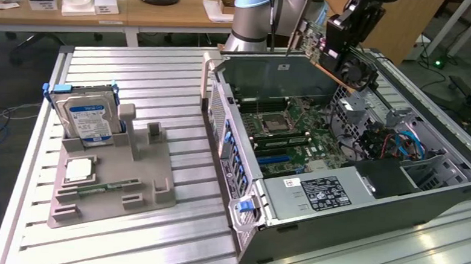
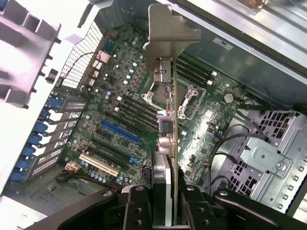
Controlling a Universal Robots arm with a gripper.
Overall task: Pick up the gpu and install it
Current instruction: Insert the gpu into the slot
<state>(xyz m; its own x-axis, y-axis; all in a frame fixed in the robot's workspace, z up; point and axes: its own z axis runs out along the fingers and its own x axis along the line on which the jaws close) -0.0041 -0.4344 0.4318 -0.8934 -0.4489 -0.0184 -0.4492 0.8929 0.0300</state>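
The gpu (image 1: 348,53), a black card with a round fan, hangs tilted in the air above the far right corner of the open computer case (image 1: 243,144). My gripper (image 1: 361,14) is shut on its upper edge. In the wrist view the gpu (image 2: 173,120) stands edge-on between my fingers (image 2: 139,206), its silver end bracket (image 2: 168,33) pointing away from the camera. Below it lies the green motherboard (image 2: 115,96) with a blue slot (image 2: 120,132) and a white slot (image 2: 98,164). The card is clear of the board and touches nothing.
A grey holder (image 1: 112,180) on the slatted metal table (image 1: 142,66) carries a blue-labelled hard drive (image 1: 87,118) upright and a green memory stick (image 1: 95,189) lying flat. Inside the case are the power supply (image 1: 321,194), a drive cage (image 2: 268,153) and cables (image 1: 396,143).
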